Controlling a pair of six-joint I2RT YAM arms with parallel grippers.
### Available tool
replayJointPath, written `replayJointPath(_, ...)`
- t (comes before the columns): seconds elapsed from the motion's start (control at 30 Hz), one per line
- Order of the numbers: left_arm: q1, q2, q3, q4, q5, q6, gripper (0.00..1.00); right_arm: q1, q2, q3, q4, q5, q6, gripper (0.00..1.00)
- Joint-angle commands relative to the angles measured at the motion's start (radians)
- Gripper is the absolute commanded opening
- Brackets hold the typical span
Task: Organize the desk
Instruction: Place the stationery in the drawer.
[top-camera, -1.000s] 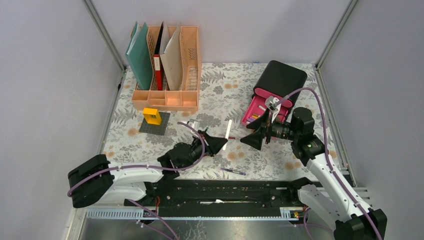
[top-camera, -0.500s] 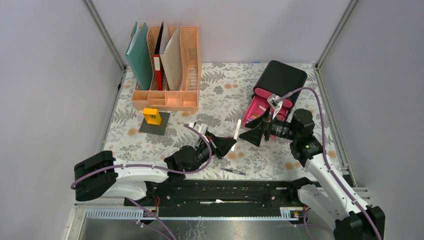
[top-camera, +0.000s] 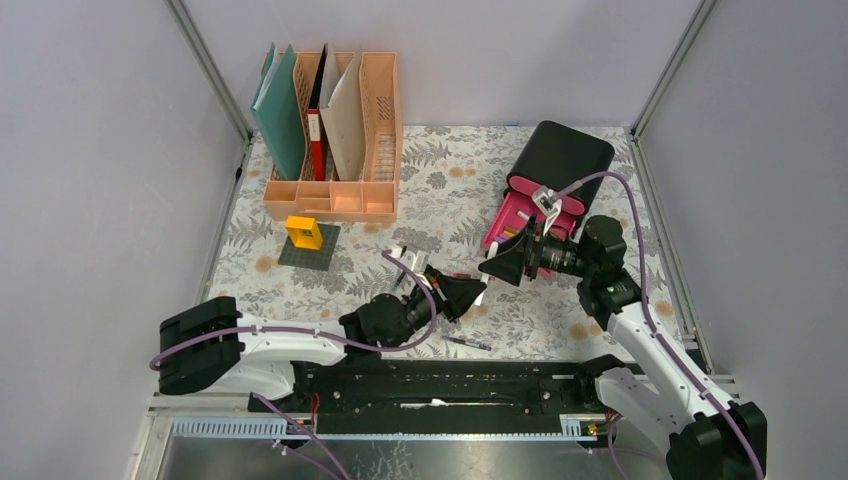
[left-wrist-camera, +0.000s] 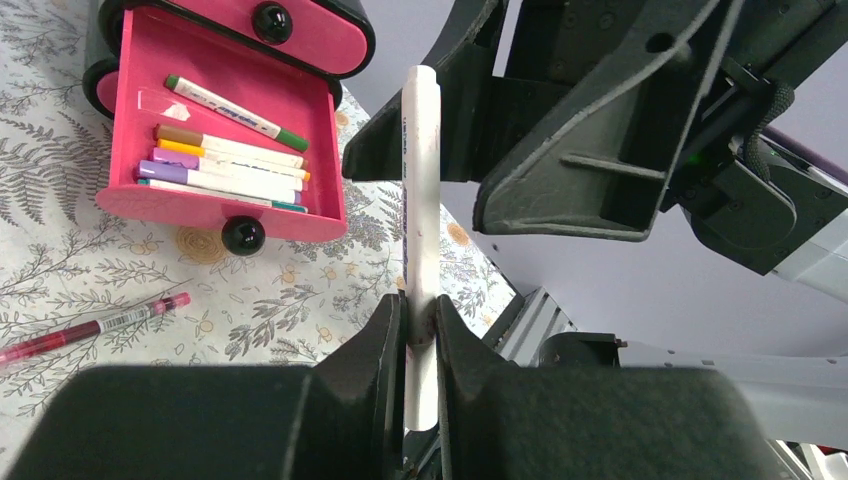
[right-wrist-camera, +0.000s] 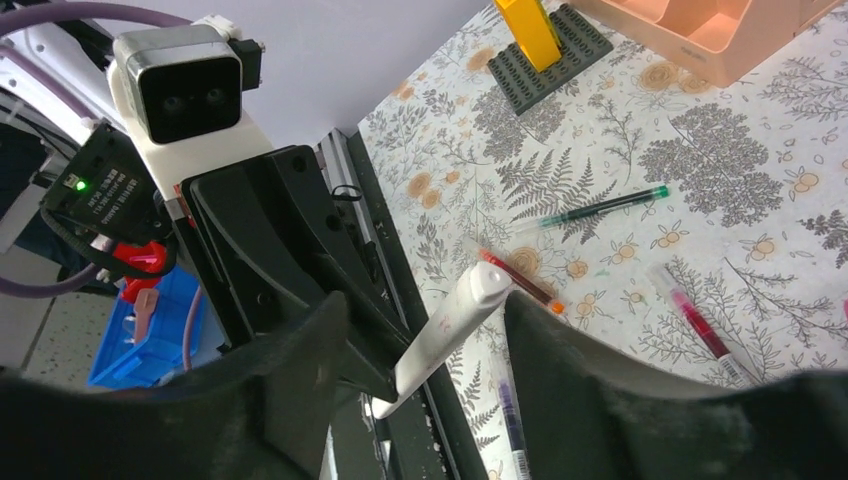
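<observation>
The desk (top-camera: 440, 170) is a tabletop under white cloth with a fern and flower print. My left gripper (top-camera: 470, 293) is shut on a white pen (left-wrist-camera: 420, 200), held above the desk and sticking out ahead of my fingers (left-wrist-camera: 380, 340). My right gripper (top-camera: 497, 265) is open and faces the left one. The white pen's free end (right-wrist-camera: 450, 325) lies between the right gripper's (right-wrist-camera: 425, 310) spread fingers, close to the right-hand finger; I cannot tell if they touch. The pink drawer (left-wrist-camera: 225, 205) stands open with several markers inside.
A peach file rack (top-camera: 335, 130) stands at the back left. A black-and-pink drawer box (top-camera: 555, 160) stands at the back right. A yellow brick sits on a grey plate (top-camera: 305, 235). Loose pens lie on the cloth: green (right-wrist-camera: 600, 207), red (right-wrist-camera: 520, 280), pink (right-wrist-camera: 700, 325), purple (top-camera: 467, 343).
My left gripper has carried the white pen to the right, up to the right gripper. The pen's end now sits between the right gripper's open fingers. The right arm shifted slightly.
</observation>
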Motion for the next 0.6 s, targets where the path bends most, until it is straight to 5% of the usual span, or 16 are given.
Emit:
replayJointPath(0.0, -0.013, 0.018, 0.053, 0.071, -0.012, 0.032, 0.00, -0.004, 0.008, 0.000, 0.062, -0.054, 0.029, 0.56)
replayJointPath(0.2, -0.017, 0.031, 0.062, 0.061, -0.019, 0.035, 0.06, -0.005, 0.003, 0.002, 0.062, -0.060, 0.015, 0.00)
replayJointPath(0.3, -0.016, 0.015, 0.060, 0.040, -0.019, 0.038, 0.26, -0.004, -0.003, 0.008, 0.042, -0.056, -0.021, 0.00)
replayJointPath(0.5, -0.016, -0.070, 0.033, -0.072, 0.001, 0.094, 0.95, -0.004, -0.021, 0.049, -0.098, -0.019, -0.244, 0.00)
replayJointPath(0.57, -0.015, -0.100, 0.030, -0.140, -0.011, 0.117, 0.99, -0.005, -0.037, 0.066, -0.172, 0.023, -0.365, 0.00)
